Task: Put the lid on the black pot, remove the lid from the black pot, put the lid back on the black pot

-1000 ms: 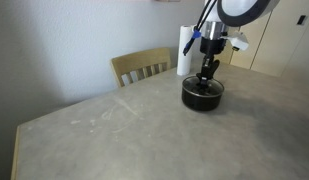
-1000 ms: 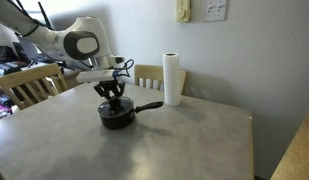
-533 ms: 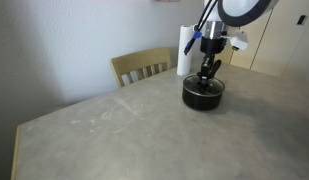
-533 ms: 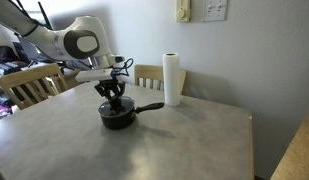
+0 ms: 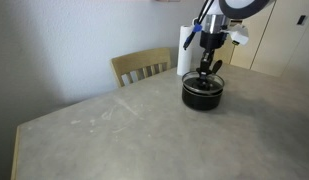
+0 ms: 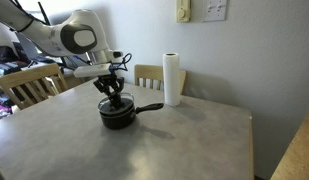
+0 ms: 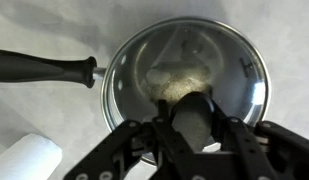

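The black pot (image 5: pixel 202 96) (image 6: pixel 117 118) stands on the table, its long handle (image 6: pixel 149 106) (image 7: pixel 44 68) sticking out to one side. The glass lid (image 7: pixel 144 70) with its metal rim sits at the pot's mouth (image 5: pixel 203 83). I cannot tell whether it rests on the rim or hangs just above it. My gripper (image 7: pixel 194 125) (image 5: pixel 207 70) (image 6: pixel 113 93) comes straight down from above and is shut on the lid's black centre knob (image 7: pixel 192 112), one finger (image 7: pixel 157 135) on each side of it.
A white paper-towel roll (image 5: pixel 184 50) (image 6: pixel 172 78) (image 7: pixel 29 160) stands upright just behind the pot. Wooden chairs (image 5: pixel 142 66) (image 6: pixel 29 85) are pushed against the table's far edges. The grey tabletop (image 5: pixel 114 130) stretches out in front of the pot.
My gripper has risen slightly over the pot, still closed on the knob. The pot has not moved.
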You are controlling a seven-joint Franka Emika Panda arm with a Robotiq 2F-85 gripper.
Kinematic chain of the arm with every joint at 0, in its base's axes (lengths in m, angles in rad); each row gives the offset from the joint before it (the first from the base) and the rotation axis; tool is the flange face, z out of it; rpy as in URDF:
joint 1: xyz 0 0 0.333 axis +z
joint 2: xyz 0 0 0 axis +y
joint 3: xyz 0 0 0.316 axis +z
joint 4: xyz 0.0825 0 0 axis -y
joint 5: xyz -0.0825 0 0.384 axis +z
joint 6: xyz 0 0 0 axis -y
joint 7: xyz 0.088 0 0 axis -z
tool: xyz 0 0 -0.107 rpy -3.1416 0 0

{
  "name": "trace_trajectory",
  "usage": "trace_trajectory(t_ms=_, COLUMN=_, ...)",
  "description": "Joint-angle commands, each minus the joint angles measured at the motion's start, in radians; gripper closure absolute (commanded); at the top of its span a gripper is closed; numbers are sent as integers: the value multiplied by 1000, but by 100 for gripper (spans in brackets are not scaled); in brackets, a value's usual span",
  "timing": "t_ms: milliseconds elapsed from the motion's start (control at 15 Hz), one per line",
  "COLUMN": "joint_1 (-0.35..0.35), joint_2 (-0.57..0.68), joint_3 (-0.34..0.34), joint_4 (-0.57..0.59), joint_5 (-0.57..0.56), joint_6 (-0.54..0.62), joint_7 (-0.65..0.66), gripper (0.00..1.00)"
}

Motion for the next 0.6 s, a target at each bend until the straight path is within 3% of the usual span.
trace_trajectory(t_ms=0, joint_1=11, joint_2=-33, joint_3=-15, joint_4=-1, joint_5=-26, joint_6=-35, joint_7=-2, gripper=84)
trace_trajectory(t_ms=533, joint_1=-8, joint_2=-70, joint_3=-28, joint_4=-52, joint_5=-16, joint_6=-6, joint_7=-6, gripper=84)
